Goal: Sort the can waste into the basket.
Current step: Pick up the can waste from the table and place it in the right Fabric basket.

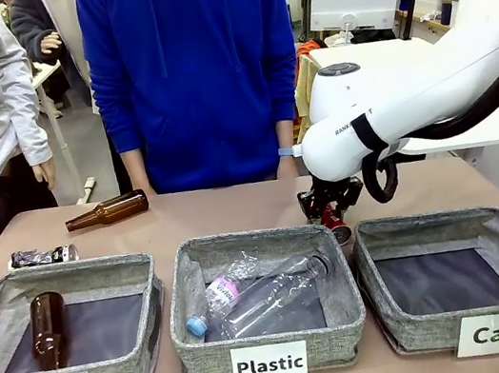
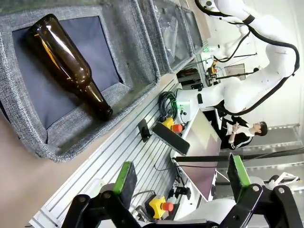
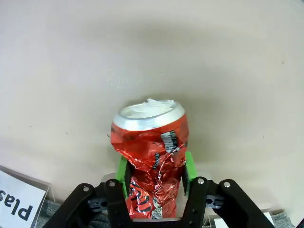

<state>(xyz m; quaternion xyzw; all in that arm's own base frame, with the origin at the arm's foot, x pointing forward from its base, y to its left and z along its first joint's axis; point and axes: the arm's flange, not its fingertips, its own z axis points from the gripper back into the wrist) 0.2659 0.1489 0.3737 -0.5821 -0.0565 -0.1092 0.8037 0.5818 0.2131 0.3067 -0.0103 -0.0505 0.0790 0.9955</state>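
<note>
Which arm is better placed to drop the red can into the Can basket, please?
Right: the right gripper clamps the red can behind the gap between the Plastic and Can baskets. The left gripper is open, facing the Bottle bin.

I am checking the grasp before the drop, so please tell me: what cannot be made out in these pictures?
- Red can: its lower end, right wrist view, is hidden by the right tool.
- Front view: that tool covers most of the can; whether it rests on the table is unclear.
- Black can: print too small, front view.
</note>
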